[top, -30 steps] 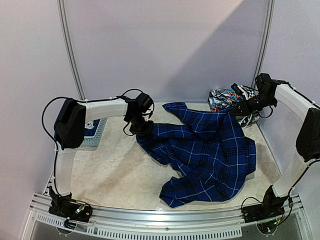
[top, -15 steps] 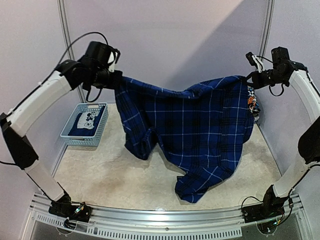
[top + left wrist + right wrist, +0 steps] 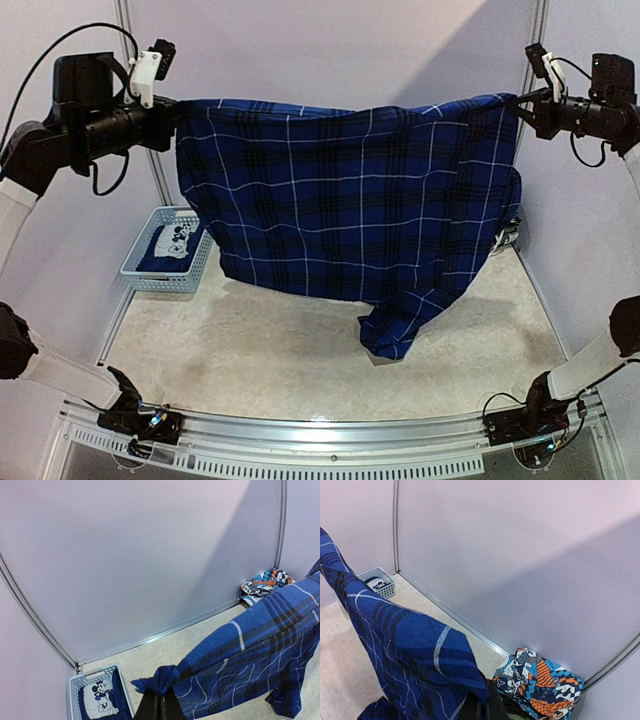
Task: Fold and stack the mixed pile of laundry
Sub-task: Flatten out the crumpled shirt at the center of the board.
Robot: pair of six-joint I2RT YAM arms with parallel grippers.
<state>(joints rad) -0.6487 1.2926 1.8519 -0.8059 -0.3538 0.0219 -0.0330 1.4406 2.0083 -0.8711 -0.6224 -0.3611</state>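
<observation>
While both arms are raised high, the blue-and-black plaid long-sleeved shirt (image 3: 350, 200) hangs spread out like a curtain between them, above the middle of the table. The left gripper (image 3: 176, 106) is clamped tight on a bunched corner of the shirt's top edge. The right gripper (image 3: 520, 100) is pinched closed on the opposite corner, so that edge runs nearly level. One loose bit droops lowest at the front right; can't tell if it actually touches the surface.

The tabletop (image 3: 270, 350) is a cream, mottled, kinda fuzzy-looking mat with a silver slotted metal rail (image 3: 330, 445) along the near edge. Pale lilac wall panels (image 3: 350, 50) box it in on three sides, with thin grey posts (image 3: 396, 525) at the back corners.

Back left by the wall sits a light-blue slotted plastic basket (image 3: 135, 262), and a navy T-shirt with a pale cartoon print (image 3: 172, 245) lies in it. In the far right corner, a crumpled garment in orange, teal and white print (image 3: 540, 685) sits on the table against the wall.
</observation>
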